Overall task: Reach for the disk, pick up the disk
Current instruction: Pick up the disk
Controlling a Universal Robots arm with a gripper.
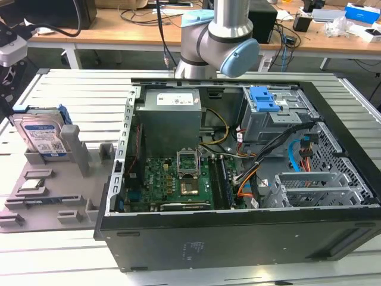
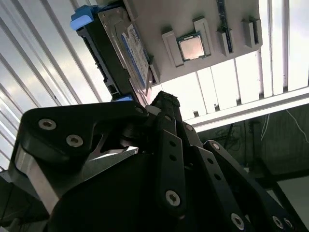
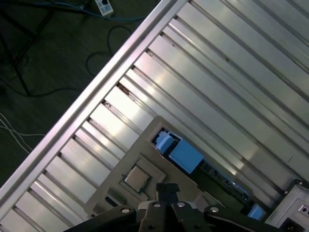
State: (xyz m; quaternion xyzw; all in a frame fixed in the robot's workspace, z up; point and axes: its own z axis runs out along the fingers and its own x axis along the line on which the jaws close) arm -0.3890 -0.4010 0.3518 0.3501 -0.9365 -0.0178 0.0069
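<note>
We see our gripper (image 3: 167,189) with its fingers pressed together, holding nothing. The disk (image 2: 136,55) stands on edge in a slot of the grey tray (image 2: 164,14), near and ahead of the fingertips.

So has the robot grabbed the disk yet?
Not yet. Done: nothing finished; the flat silver-grey metal disk with blue side rails stands in its grey plastic holder tray, beside the open black computer case. In hand: the black tool hangs clear of the disk, gripping nothing. Left: finishing the reach, and the pick-up.
</note>
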